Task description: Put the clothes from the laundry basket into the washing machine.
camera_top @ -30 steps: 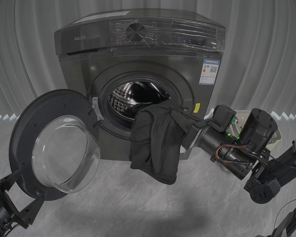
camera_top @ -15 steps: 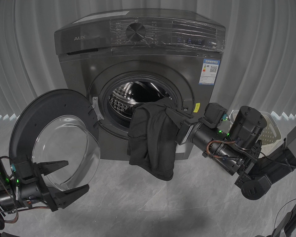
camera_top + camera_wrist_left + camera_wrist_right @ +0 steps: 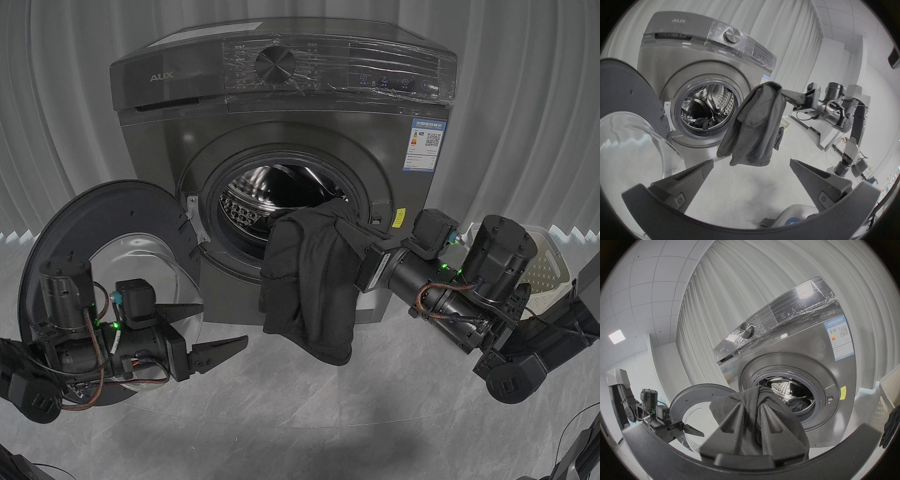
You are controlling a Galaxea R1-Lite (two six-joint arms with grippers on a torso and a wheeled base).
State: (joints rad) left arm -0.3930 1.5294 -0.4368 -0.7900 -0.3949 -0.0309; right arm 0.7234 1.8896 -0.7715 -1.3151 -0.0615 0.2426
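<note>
Hanging at washer [image 3: 281, 125] mouth: garment [image 3: 309, 281], right gripper [image 3: 347, 230] jaws clamped on it; left gripper [image 3: 224, 325] jaws apart by door [image 3: 94, 212]; possibly clothes [image 3: 704, 122] inside.

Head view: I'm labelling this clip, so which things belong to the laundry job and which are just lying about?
Job: dark grey front-loading washing machine; its round glass door, swung open; black cloth garment held by the right gripper; white perforated plastic laundry basket; left gripper, fingers open.
Just about: pale pleated curtain; grey floor.
</note>
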